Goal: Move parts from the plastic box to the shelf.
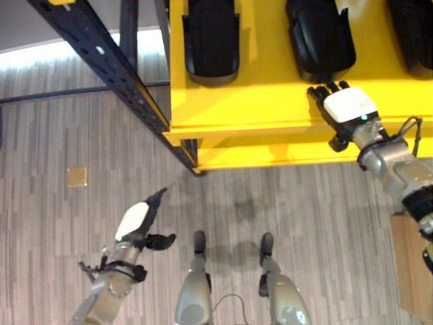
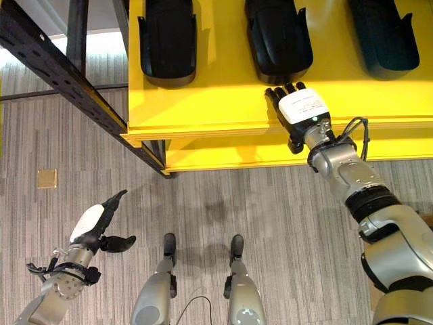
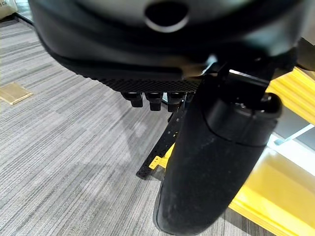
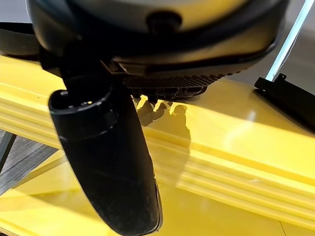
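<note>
Three black moulded parts point(image 1: 212, 40) point(image 1: 321, 37) point(image 1: 413, 34) lie side by side on the yellow shelf point(image 1: 270, 101). My right hand point(image 1: 348, 107) hovers over the shelf's front lip, just in front of the middle part, fingers straight and holding nothing. Its wrist view has the thumb point(image 4: 108, 162) over the yellow shelf edge point(image 4: 221, 147) and a black part point(image 4: 290, 96) off to one side. My left hand point(image 1: 135, 222) hangs low over the floor, open and empty, thumb point(image 3: 216, 162) spread out.
A dark metal rack beam point(image 1: 115, 68) runs diagonally from the upper left down to the shelf's front left corner. A small brass plate point(image 1: 76, 177) is set into the grey carpet floor. A brown box edge point(image 1: 413, 264) shows at the right.
</note>
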`<state>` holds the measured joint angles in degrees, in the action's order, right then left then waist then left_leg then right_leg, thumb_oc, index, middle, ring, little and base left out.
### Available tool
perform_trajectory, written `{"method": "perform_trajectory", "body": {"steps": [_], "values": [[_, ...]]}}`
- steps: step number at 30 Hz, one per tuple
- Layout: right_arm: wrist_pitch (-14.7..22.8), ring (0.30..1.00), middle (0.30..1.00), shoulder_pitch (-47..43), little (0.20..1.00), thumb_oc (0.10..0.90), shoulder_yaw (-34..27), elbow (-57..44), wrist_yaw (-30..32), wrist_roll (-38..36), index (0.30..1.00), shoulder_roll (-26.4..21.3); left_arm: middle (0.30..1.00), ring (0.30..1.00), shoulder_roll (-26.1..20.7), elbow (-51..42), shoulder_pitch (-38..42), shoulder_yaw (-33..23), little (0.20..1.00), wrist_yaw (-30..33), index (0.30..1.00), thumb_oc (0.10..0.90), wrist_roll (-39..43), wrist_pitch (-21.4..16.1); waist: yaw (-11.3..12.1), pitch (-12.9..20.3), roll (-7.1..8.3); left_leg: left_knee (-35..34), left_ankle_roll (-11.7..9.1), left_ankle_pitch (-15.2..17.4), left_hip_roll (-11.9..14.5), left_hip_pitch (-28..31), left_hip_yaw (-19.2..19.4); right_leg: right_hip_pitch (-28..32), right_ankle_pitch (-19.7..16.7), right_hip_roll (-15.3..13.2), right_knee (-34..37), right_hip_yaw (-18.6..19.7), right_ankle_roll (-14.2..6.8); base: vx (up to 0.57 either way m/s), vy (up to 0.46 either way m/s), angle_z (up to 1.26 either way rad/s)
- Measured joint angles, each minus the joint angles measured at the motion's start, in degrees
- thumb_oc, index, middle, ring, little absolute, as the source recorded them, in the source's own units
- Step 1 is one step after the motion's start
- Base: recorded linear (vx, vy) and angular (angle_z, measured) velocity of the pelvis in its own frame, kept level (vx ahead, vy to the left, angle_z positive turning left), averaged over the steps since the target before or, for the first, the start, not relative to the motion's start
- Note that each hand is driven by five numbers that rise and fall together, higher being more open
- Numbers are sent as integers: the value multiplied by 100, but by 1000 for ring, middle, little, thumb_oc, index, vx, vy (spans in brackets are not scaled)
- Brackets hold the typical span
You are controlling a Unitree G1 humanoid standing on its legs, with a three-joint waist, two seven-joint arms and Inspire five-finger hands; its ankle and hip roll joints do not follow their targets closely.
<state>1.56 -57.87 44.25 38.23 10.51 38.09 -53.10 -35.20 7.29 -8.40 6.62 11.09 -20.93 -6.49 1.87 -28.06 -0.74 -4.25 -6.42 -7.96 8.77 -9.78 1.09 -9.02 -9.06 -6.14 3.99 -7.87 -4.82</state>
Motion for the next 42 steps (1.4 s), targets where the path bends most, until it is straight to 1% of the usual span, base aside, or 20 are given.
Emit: {"method": "perform_trajectory", "body": {"steps": [9, 10, 11, 12, 15, 16, 18, 19, 21, 22, 23, 24, 26, 27, 28, 31, 32, 35, 39, 42], "values": [[-41, 1000, 1000, 31, 1000, 900, -50, -31, 0, -6, 1000, 60, 1000, 1000, 43, -3, 5, -20, 1000, 94, 1000, 900, -1, 1, -36, -8, -1, 1, 0, -3, -1, 0, 3, -14, 1, 1, -18, 1, 0, 0, 0, 0], [-79, 1000, 1000, 660, 1000, 900, -830, -569, -10, -61, 1000, 120, 1000, 1000, 86, -25, 11, -20, 1000, 104, 1000, 900, -1, 9, -25, -22, 15, 11, 2, -1, 3, 2, 15, -18, 16, 5, -39, -1, 6, 0, 0, 0], [-85, 1000, 1000, 1628, 1000, 900, -1897, -1484, 183, -357, 1000, 492, 1000, 1000, 157, -75, -87, -83, 1000, 118, 1000, 900, -1, 18, -47, -52, 63, 18, 15, 9, 5, 15, 8, -21, 66, -4, -110, -14, 12, 55, 6, -1], [-36, 1000, 1000, 1843, 1000, 900, -1954, -1685, 177, -489, 1000, 529, 1000, 1000, 180, -78, -79, -76, 1000, 116, 1000, 900, 0, 22, -119, -76, 93, 19, 24, 17, -10, 36, 18, -20, 68, -13, -123, 5, 9, 37, 7, -2], [14, 1000, 1000, 3068, 1000, 900, -2630, -2469, 198, -796, 1000, 1044, 1000, 1000, 330, -202, -86, -99, 1000, 110, 1000, 900, 39, 21, -141, -112, 166, 16, 34, 31, 4, 169, 15, 82, 129, -8, -196, -3, 10, 28, -2, -1], [40, 1000, 1000, 3291, 1000, 900, -2687, -2575, 197, -892, 1000, 1096, 1000, 1000, 341, -240, -90, -98, 1000, 101, 1000, 900, 50, 20, -150, -123, 185, 17, 35, 39, 3, 200, 14, 113, 138, -10, -199, -6, 10, 46, 4, 1], [182, 1000, 1000, 4279, 1000, 900, -3090, -3023, 187, -1295, 1000, 1435, 1000, 1000, 513, -296, -93, -163, 1000, 85, 1000, 900, 422, 7, -186, -135, 232, 15, 79, 92, 4, 342, 19, 251, 161, -9, -199, -1, 2, 72, 17, -2], [200, 1000, 1000, 4572, 1000, 900, -3107, -3155, 179, -1422, 1000, 1498, 1000, 1000, 561, -293, -95, -176, 1000, 80, 1000, 900, 612, 7, -215, -137, 257, 14, 83, 106, 4, 401, 36, 295, 168, -9, -202, 21, -2, 81, 15, -4], [344, 1000, 1000, 5401, 1000, 900, -3528, -3590, 103, -1835, 1000, 1889, 1000, 1000, 835, -280, -130, -259, 1000, -48, 1000, 900, 1614, -68, -282, -137, 278, -2, 75, 151, 15, 587, 31, 481, 218, -1, -203, 14, -6, 83, 6, 0], [393, 1000, 1000, 5781, 1000, 900, -3610, -3800, 96, -1997, 1000, 1980, 1000, 1000, 1122, -215, -181, -378, 1000, -64, 1000, 900, 2109, -140, -337, -127, 302, -8, 64, 174, 17, 711, 28, 611, 244, -5, -190, 0, -14, 105, 8, -1], [538, 1000, 1000, 6077, 1000, 900, -3660, -3879, 27, -2247, 1000, 2023, 1000, 1000, 1305, -117, -191, -410, 1000, -164, 1000, 900, 2734, -192, -378, -101, 349, -10, 60, 200, 23, 828, 48, 743, 265, 2, -134, 11, -11, 66, 22, -1], [626, 1000, 1000, 6298, 1000, 900, -3768, -3907, -27, -2488, 1000, 2208, 1000, 1000, 1365, -80, -205, -404, 1000, -269, 1000, 900, 3110, -192, -415, -63, 409, -13, 53, 216, 39, 905, 39, 850, 277, 19, -67, -2, -3, 89, 36, -1], [712, 1000, 1000, 6599, 1000, 900, -3956, -3908, -77, -3033, 1000, 2761, 1000, 1000, 1366, -118, -319, -368, 1000, -441, 1000, 900, 3627, -240, -487, 114, 543, -21, 34, 231, 82, 936, 38, 917, 285, 68, 24, -9, 3, 81, 50, -3], [794, 1000, 1000, 6819, 1000, 900, -3999, -3908, -115, -3526, 1000, 3153, 1000, 1000, 1352, -107, -376, -305, 1000, -566, 1000, 900, 3867, -242, -499, 252, 631, -25, 12, 264, 112, 1042, 88, 1002, 249, 104, 57, 33, 21, 50, 67, -19], [832, 1000, 1000, 6951, 1000, 900, -4000, -3909, -188, -3765, 1000, 3322, 1000, 1000, 1349, -101, -429, -228, 1000, -606, 1000, 900, 3881, -244, -494, 380, 659, -27, 13, 300, 117, 1113, 154, 1058, 234, 108, 91, 77, 35, 32, 82, -25], [896, 1000, 1000, 7196, 1000, 900, -3924, -3910, -420, -4106, 1000, 3354, 1000, 1000, 1358, -89, -575, -131, 1000, -838, 1000, 900, 4131, -288, -520, 725, 637, -32, 15, 354, 99, 1235, 240, 1129, 228, 87, 92, 152, 11, 12, 79, -20], [912, 1000, 1000, 7391, 1000, 900, -3896, -3998, -584, -4190, 1000, 3328, 1000, 1000, 1406, -85, -718, -132, 1000, -974, 1000, 900, 4371, -367, -506, 990, 601, -34, -6, 390, 88, 1372, 347, 1203, 247, 76, 95, 259, -10, 2, 71, -22], [991, 1000, 1000, 7556, 1000, 900, -3871, -4029, -705, -4303, 1000, 3233, 1000, 1000, 1500, -48, -874, -154, 1000, -1081, 1000, 900, 4590, -489, -582, 1383, 518, -34, 32, 445, 63, 1425, 363, 1244, 278, 49, 98, 270, -25, -26, 69, -6], [993, 1000, 1000, 7458, 1000, 900, -3765, -4014, -756, -4561, 1000, 3217, 1000, 1000, 1759, 257, -962, -151, 1000, -1172, 1000, 900, 4922, -497, -619, 1746, 369, -46, 41, 463, 34, 1479, 425, 1259, 281, 21, 100, 324, -42, -56, 75, -6], [997, 1000, 1000, 7446, 1000, 900, -3743, -4014, -774, -4618, 1000, 3179, 1000, 1000, 1851, 278, -1068, -96, 1000, -1176, 1000, 900, 4993, -497, -621, 1907, 312, -59, 44, 467, 3, 1525, 488, 1254, 325, -12, 138, 404, -76, -34, 36, -11]]}}
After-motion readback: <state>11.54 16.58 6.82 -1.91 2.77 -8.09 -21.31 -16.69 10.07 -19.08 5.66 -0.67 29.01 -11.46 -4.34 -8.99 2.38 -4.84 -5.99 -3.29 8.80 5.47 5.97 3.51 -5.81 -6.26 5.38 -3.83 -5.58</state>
